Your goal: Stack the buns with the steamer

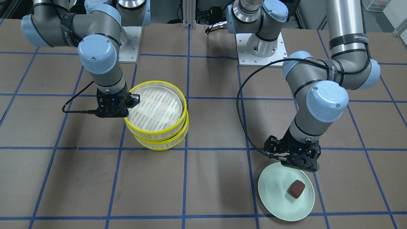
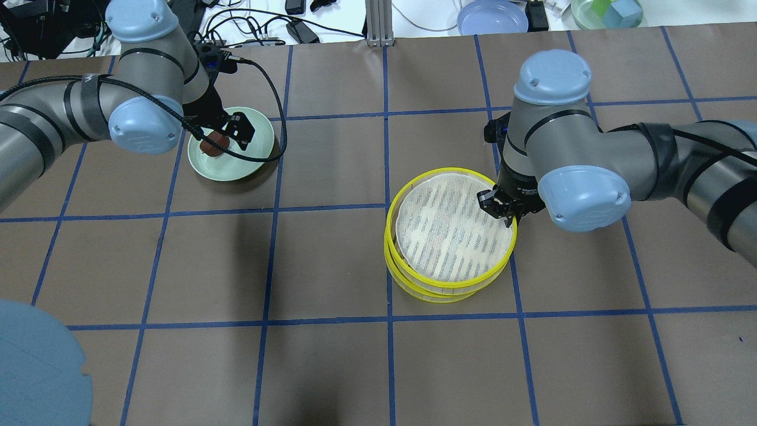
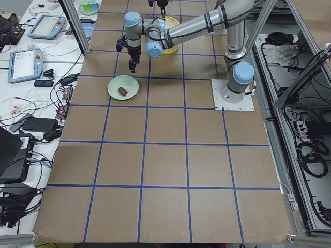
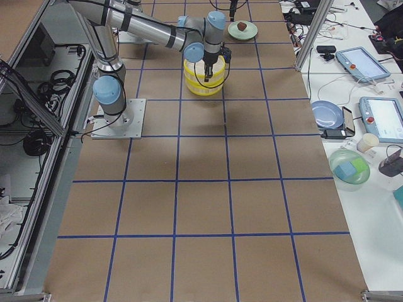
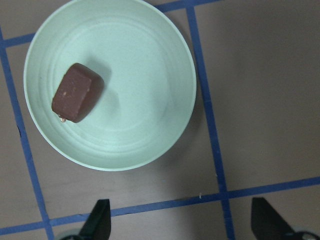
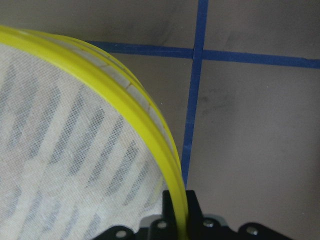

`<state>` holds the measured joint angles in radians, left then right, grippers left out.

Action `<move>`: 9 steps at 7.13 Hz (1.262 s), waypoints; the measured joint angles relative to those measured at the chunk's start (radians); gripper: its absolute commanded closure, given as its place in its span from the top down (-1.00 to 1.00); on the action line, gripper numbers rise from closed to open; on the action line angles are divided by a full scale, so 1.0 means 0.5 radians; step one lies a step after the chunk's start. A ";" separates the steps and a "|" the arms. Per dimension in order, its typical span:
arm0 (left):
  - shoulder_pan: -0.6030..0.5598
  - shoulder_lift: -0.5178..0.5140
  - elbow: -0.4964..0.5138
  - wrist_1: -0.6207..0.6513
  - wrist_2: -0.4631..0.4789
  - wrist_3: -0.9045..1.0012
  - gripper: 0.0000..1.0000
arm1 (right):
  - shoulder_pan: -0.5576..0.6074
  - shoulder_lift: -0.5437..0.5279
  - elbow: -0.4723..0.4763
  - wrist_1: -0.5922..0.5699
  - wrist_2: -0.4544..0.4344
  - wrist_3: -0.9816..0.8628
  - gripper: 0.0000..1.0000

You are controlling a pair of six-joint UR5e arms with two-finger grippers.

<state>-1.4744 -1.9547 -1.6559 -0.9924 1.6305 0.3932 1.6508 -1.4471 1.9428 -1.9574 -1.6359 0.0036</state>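
Note:
The dark reddish-brown bun (image 1: pixel 296 188) lies on the pale green plate (image 1: pixel 275 200). In the left wrist view the bun (image 5: pixel 77 92) sits left of the plate's (image 5: pixel 145 125) middle. My left gripper (image 5: pixel 182 220) hangs open and empty above the plate's near edge, apart from the bun. Two yellow-rimmed steamer trays are stacked, the top one (image 2: pixel 452 228) set slightly askew on the lower one (image 2: pixel 426 291). My right gripper (image 2: pixel 500 207) is shut on the top tray's yellow rim (image 6: pixel 150 130). The cream-white bun is out of view.
A blue bowl (image 2: pixel 492 16) and a clear bowl with coloured blocks (image 2: pixel 606 12) stand beyond the table's far edge, among cables. Both arm bases (image 1: pixel 259 47) stand at the robot's side of the brown, blue-taped table (image 2: pixel 331 260).

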 measured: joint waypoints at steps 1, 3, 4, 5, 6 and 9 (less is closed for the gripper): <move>0.045 -0.076 -0.001 0.117 -0.002 0.185 1.00 | 0.006 0.007 0.004 -0.023 -0.002 -0.006 -1.00; 0.120 -0.225 0.001 0.350 -0.014 0.523 0.94 | 0.010 0.045 0.008 -0.065 -0.003 -0.011 -1.00; 0.135 -0.286 0.008 0.441 -0.016 0.648 0.88 | 0.013 0.057 0.008 -0.080 -0.006 -0.014 -1.00; 0.141 -0.328 0.018 0.498 -0.017 0.719 0.85 | 0.014 0.065 0.009 -0.088 -0.007 -0.016 -1.00; 0.143 -0.359 0.028 0.535 -0.018 0.772 0.41 | 0.017 0.067 0.010 -0.090 -0.007 -0.016 -1.00; 0.146 -0.420 0.033 0.563 -0.015 0.823 -0.99 | 0.032 0.084 0.002 -0.092 -0.014 -0.014 -1.00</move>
<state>-1.4016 -2.1649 -1.6392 -0.7109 1.6232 0.8046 1.6667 -1.4052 1.9437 -2.0034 -1.6431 -0.0032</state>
